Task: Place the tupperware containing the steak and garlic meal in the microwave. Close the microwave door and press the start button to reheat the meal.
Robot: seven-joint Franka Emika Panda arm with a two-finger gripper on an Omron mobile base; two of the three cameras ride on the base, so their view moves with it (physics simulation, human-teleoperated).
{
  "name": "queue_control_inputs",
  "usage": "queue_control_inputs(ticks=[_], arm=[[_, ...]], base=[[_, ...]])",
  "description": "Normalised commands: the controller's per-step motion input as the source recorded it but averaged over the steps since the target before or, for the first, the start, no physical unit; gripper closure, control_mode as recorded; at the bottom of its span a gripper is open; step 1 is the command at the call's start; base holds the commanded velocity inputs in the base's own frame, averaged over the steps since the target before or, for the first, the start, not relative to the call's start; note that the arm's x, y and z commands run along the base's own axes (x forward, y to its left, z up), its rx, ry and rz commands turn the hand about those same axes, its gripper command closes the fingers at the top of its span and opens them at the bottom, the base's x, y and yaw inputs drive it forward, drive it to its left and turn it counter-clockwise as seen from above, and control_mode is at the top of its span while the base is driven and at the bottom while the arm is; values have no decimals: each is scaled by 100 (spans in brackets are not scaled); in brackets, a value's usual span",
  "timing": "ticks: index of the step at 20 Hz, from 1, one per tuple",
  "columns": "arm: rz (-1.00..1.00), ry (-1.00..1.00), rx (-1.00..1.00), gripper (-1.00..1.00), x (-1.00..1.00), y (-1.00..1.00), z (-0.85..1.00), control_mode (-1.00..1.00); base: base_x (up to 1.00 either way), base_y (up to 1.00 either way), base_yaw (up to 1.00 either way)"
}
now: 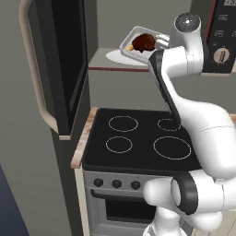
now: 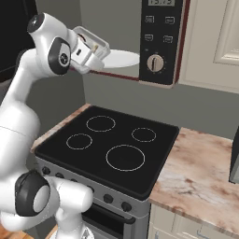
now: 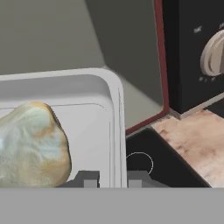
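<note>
The microwave (image 1: pixel 221 55) hangs above the stove, its cavity holding a round white plate (image 1: pixel 117 57). Its door (image 1: pixel 69 60), black with a curved beige handle (image 1: pixel 34 69), stands swung wide open at the left. My gripper (image 1: pixel 157 44) is shut on the right rim of the tupperware (image 1: pixel 131 41), which hangs tilted at the cavity mouth, just over the plate. The dark steak (image 1: pixel 144 41) lies in the tray with a small tan piece beside it. In the hand view the tray rim (image 3: pixel 116 131) runs between my fingertips (image 3: pixel 89 178), and the steak, looking pale with glare (image 3: pixel 30 148), sits inside.
The microwave's side panel carries a dial (image 2: pixel 155 63) and buttons, edged by a thin red strip (image 3: pixel 160 57). Below is a black stove top (image 1: pixel 143 138) with ring burners and front knobs. A marbled counter (image 2: pixel 200 172) extends to its right, under cream cabinets (image 2: pixel 219 37).
</note>
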Motion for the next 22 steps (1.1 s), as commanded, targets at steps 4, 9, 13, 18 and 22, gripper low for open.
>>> queue_control_inputs(ticks=[4, 9, 13, 18, 22], arm=[[-5, 9, 0, 100, 74, -2, 0, -100], [-9, 19, 0, 100, 79, -5, 0, -100], [-8, 11, 0, 100, 73, -8, 0, -100], [-9, 1, 0, 100, 65, -6, -13, -100], [-12, -1, 0, -100, 57, 0, -32, -100]], base=[[0, 0, 0], [0, 0, 0], [0, 0, 0], [0, 0, 0], [0, 0, 0]])
